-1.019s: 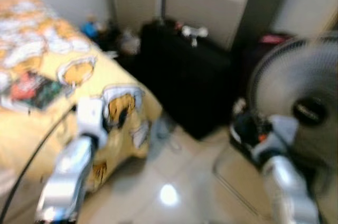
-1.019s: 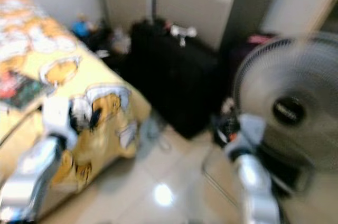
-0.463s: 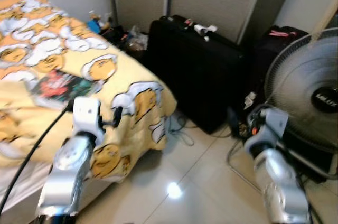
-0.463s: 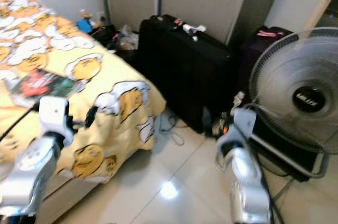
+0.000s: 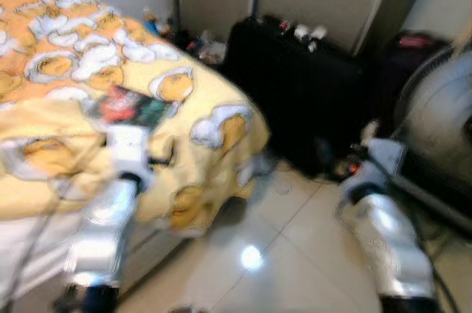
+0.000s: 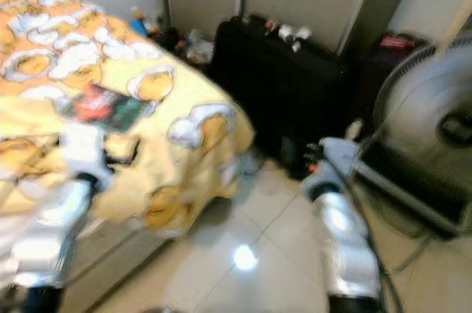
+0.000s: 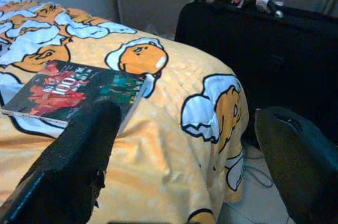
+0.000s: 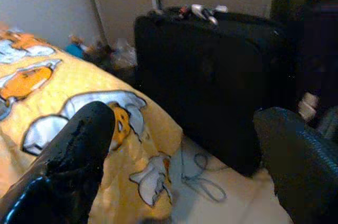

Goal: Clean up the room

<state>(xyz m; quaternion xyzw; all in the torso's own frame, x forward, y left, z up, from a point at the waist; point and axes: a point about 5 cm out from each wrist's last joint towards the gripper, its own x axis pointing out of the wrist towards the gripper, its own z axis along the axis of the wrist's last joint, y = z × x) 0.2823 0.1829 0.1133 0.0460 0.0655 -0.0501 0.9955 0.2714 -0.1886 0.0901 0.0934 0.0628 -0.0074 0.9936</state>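
A dark book [image 5: 125, 106] with a red cover picture lies flat on the yellow cartoon-print blanket [image 5: 66, 69] of the bed; it appears larger in the left wrist view as the book [image 7: 74, 92]. My left gripper [image 5: 161, 158] hovers over the bed's near corner, just short of the book, open with nothing between its fingers [image 7: 90, 145]. My right gripper [image 5: 341, 169] is held over the floor in front of the black suitcase [image 5: 310, 99], open and empty as well; its fingers [image 8: 79, 150] stand wide apart.
A large standing fan [image 5: 442, 114] is at the right, with a dark bag [image 5: 413, 43] behind it. Small clutter [image 5: 184, 40] fills the corner between bed and suitcase. A cable [image 8: 198, 179] lies on the tiled floor [image 5: 295, 254] by the bed's corner.
The camera has swung towards the bed, so the whole scene shifted right and is blurred. Both arms have moved a little with grippers open.
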